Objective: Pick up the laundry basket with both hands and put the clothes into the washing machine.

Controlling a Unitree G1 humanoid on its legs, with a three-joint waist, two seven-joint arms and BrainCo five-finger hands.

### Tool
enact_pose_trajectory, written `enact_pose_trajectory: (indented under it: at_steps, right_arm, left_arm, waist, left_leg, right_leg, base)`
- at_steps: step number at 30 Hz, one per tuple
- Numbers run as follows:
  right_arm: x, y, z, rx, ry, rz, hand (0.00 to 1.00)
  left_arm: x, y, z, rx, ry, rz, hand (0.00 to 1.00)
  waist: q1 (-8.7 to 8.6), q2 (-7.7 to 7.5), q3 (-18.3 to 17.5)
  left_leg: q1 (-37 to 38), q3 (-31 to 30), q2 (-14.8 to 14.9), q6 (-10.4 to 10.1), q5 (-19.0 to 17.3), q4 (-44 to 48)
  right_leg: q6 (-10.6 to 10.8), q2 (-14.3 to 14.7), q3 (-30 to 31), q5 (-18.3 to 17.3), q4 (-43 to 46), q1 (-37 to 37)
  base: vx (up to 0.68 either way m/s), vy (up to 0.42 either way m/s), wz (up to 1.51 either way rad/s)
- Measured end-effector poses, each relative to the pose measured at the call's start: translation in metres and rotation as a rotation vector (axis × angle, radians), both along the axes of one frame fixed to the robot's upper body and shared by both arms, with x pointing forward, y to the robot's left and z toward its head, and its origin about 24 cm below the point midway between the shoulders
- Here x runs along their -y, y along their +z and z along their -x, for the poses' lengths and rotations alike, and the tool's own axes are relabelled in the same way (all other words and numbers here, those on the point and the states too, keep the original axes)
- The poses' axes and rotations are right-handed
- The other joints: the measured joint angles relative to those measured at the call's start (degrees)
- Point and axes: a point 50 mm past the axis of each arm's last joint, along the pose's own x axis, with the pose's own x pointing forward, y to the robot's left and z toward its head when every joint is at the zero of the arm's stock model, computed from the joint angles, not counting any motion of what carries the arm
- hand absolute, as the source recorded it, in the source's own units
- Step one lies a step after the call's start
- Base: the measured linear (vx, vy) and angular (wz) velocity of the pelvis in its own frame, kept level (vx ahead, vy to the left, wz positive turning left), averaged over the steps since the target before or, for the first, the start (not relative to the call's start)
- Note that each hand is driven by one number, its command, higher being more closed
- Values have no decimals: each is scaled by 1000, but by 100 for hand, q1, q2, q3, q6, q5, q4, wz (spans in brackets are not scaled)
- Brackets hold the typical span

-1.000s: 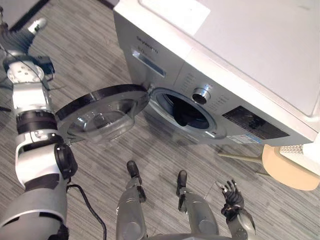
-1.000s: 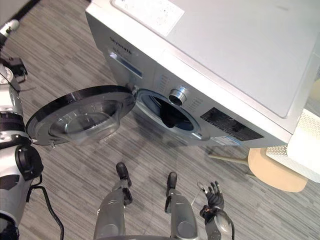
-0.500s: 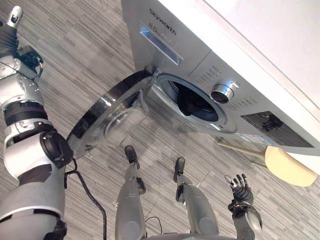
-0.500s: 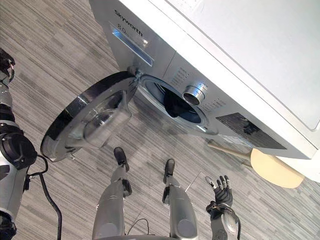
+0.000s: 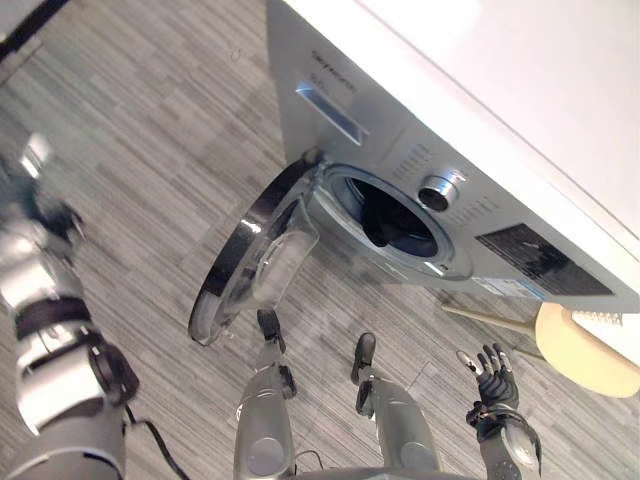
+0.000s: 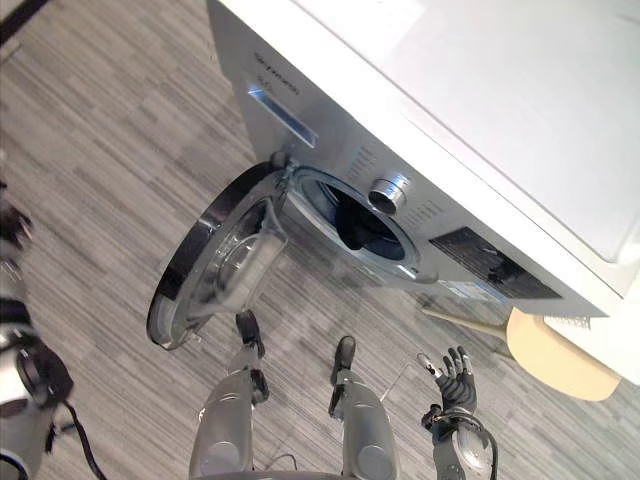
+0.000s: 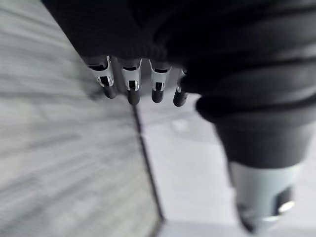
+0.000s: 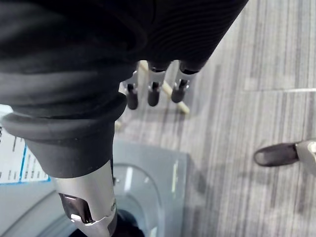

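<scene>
Silver fingers on the right hand (image 5: 492,388) are spread wide with nothing in them, down over the striped grey floor (image 5: 150,100); left hand (image 7: 132,81) hangs straight-fingered, empty too. Further out, the washing machine (image 5: 390,130) has its round door (image 5: 255,250) swung open, and dark clothes (image 5: 385,215) sit inside the drum, at the front of the opening.

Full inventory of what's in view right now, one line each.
silver-grey front-loading washing machine: 1, white top, ahead
black-rimmed round glass door: 1, swung open to the left
dark garment: 1 lump, inside the machine
silver control knob: 1, on the front panel
beige round stool-like seat: 1, floor at right
white perforated piece: 1, behind the seat, mostly hidden
grey wood-pattern floor: 1
right hand: 1, open, low right
left hand: 1, open, far left
</scene>
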Motion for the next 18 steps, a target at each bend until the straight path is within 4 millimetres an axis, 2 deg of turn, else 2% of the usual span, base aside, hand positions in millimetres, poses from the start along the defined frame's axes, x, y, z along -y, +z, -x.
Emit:
enact_pose_trajectory:
  at_steps: [2,3,4,6,9,11,13,15,18]
  right_arm:
    - [-2,-4,1,-23,12,-3,0]
    - [-2,-5,1,-32,14,-3,0]
    - [-2,-5,1,-32,15,-3,0]
    - [-1,-2,-4,-16,20,2,0]
    - [1,7,-10,29,25,21,0]
    - [2,17,-15,76,28,35,0]
    - [5,28,-19,124,23,52,0]
    - [8,30,-19,133,13,59,0]
    - [23,38,-18,156,-35,90,0]
  left_arm:
    - [8,18,-6,31,-32,-36,0]
    - [15,11,-15,-7,-56,-33,0]
    - [18,4,-20,-38,-69,-18,0]
    - [30,-30,-35,-166,-123,42,0]
    - [49,-59,-47,-257,-199,73,0]
    - [58,-73,-49,-284,-256,86,0]
    - [65,-87,-51,-258,-339,179,0]
    - [68,-94,-52,-257,-364,223,0]
    - [71,-116,-50,-278,-367,328,0]
  waist:
    - [-106,55,-30]
    - [-189,117,-66]
    - [-226,144,-80]
    - [-318,153,-92]
    - [-372,140,-93]
    - [-379,135,-92]
    - [-370,111,-85]
    - [-368,106,-85]
    - [-425,62,-77]
  left_leg:
    - [1,75,-25,5,4,-5]
    - [7,112,-20,14,21,-33]
    - [22,135,-11,7,40,-61]
    - [77,277,54,13,168,-187]
    - [-32,370,132,40,268,-214]
    - [-87,422,171,44,277,-196]
    - [-117,517,242,43,276,-196]
    - [-120,565,266,42,276,-197]
    - [-119,636,279,39,274,-203]
  right_leg:
    - [-1,-15,114,1,-129,-4]
    - [-8,-13,147,6,-188,-6]
    - [-18,1,166,13,-194,-17]
    - [-75,96,265,56,-216,-90]
    - [-117,173,331,95,-218,-266]
    - [-140,215,405,124,-219,-357]
    - [-150,288,444,196,-264,-424]
    - [-133,339,481,277,-272,-463]
    - [-120,345,563,298,-307,-494]
  base:
    - [-34,-11,-26]
    - [-19,-10,-25]
    - [-8,-19,-27]
    - [0,-43,-28]
    - [19,-53,-17]
    - [26,-43,-20]
    - [25,-52,-26]
    - [9,-32,-20]
    - [3,-20,-12]
